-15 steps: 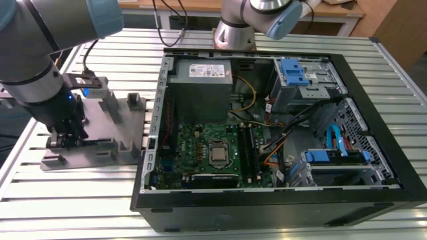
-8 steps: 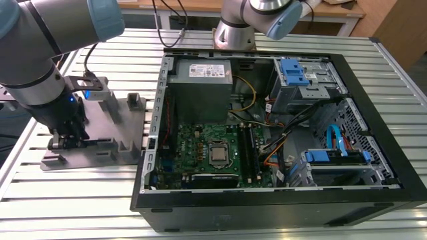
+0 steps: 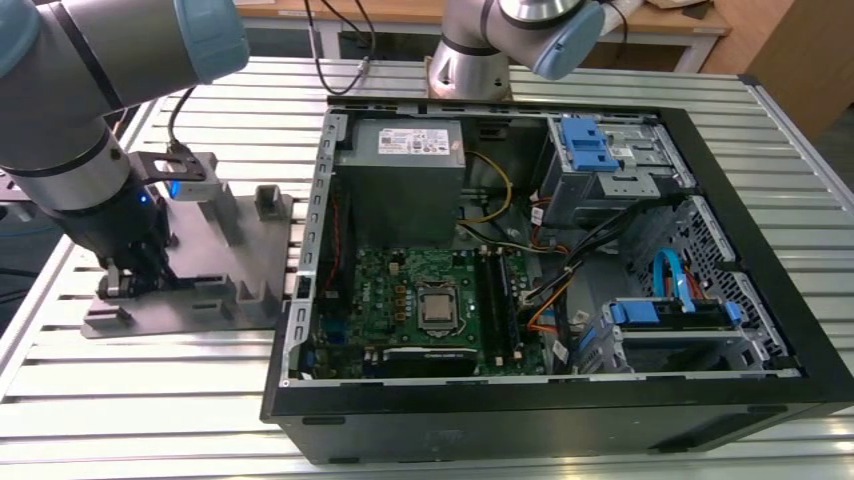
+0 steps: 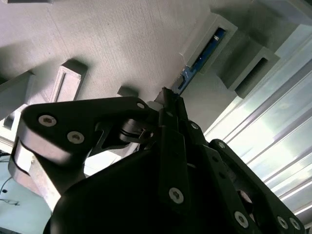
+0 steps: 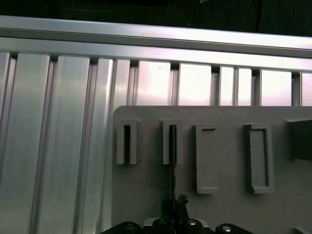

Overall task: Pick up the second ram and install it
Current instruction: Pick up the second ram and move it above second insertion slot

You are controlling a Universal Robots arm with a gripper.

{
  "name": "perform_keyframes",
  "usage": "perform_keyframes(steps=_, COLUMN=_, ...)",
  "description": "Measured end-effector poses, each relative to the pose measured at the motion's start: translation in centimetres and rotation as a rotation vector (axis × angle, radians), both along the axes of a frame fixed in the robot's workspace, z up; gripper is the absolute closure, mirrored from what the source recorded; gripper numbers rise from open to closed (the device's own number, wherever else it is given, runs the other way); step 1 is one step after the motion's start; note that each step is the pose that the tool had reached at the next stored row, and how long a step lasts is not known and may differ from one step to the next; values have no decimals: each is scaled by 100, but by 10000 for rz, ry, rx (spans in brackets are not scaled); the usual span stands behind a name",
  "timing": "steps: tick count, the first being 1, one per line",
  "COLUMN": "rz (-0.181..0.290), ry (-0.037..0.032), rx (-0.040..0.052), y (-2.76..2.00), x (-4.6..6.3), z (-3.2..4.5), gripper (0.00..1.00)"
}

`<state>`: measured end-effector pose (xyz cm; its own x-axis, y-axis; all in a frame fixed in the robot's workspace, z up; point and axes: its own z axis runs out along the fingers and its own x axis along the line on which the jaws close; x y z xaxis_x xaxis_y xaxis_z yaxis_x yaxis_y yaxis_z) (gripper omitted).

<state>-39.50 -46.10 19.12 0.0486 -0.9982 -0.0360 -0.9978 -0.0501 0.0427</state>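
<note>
The second ram (image 4: pixel 204 52) is clamped by the tool (image 4: pixel 168 96) at the case's (image 3: pixel 534 430) nine o'clock. Lifting and installation are judged left.

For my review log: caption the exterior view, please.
Robot gripper at the grey slotted tray beside the open computer case on the slatted metal table.

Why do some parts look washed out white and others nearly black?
In the first wrist view, light glares off the ribbed aluminium table; in the second wrist view the same table bleaches white while the black metal claw looks dark; in the exterior view, the open black computer case is shadowed inside.
</note>
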Motion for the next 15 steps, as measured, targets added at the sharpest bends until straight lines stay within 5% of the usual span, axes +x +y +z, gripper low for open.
perform_keyframes(steps=15, rz=0, ry=0, rx=20, y=0, x=0, z=4, gripper=89)
